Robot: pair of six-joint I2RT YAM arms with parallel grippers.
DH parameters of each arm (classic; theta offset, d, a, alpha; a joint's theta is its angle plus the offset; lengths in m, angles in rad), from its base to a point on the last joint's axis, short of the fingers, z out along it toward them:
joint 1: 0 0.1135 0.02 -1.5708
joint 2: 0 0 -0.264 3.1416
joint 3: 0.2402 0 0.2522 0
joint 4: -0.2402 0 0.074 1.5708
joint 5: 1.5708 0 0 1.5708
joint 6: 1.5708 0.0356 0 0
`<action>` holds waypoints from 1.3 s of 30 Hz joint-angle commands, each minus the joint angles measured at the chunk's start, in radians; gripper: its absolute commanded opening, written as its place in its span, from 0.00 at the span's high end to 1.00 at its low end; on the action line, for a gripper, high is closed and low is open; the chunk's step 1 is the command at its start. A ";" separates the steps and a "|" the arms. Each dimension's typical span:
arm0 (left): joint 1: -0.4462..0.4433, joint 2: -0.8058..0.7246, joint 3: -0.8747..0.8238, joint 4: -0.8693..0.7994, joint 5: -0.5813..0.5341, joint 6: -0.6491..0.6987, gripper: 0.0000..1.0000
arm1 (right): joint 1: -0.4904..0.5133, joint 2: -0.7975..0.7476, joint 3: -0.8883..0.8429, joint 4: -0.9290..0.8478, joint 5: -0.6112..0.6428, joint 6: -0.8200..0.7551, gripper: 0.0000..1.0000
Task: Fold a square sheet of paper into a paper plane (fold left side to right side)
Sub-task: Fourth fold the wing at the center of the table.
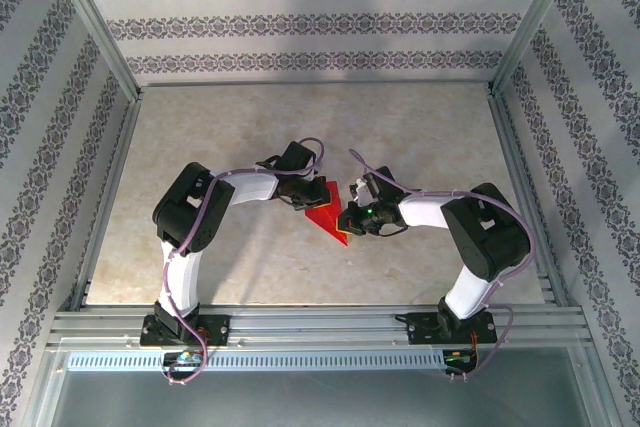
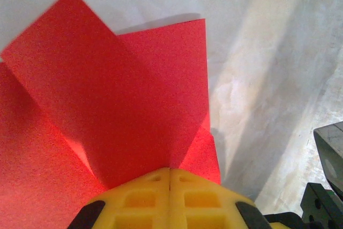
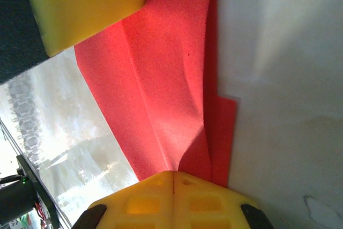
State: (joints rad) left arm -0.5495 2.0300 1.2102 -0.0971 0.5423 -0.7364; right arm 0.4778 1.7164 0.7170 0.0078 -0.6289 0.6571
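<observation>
From above, the red paper (image 1: 325, 212) is a small pointed wedge in the middle of the bench (image 1: 250, 127), between left gripper (image 1: 303, 195) and right gripper (image 1: 352, 215). The wrist views show both sets of jaws pinched shut on its folded layers, though its outer edges are cut off there.

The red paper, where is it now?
In the top view the red paper is near the middle of the table, partly folded, pinched by the left end effector on its left and the right end effector on its right.

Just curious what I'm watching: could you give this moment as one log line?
left gripper: shut on red paper | right gripper: shut on red paper | red paper: partly folded
</observation>
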 commanded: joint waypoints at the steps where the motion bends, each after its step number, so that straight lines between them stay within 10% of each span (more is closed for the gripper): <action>1: 0.048 0.044 -0.030 0.051 -0.064 0.030 1.00 | -0.002 0.060 -0.030 -0.125 0.065 -0.028 1.00; 25: 0.217 0.082 0.021 0.185 -0.020 0.103 1.00 | 0.005 0.069 -0.033 -0.134 0.041 -0.030 1.00; 39: 0.178 -0.168 -0.083 0.157 0.047 0.153 1.00 | 0.004 0.066 -0.026 -0.115 0.050 -0.014 1.00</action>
State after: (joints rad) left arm -0.3367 1.9030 1.1736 0.0460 0.5430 -0.6075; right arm 0.4740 1.7309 0.7242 0.0181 -0.6449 0.6491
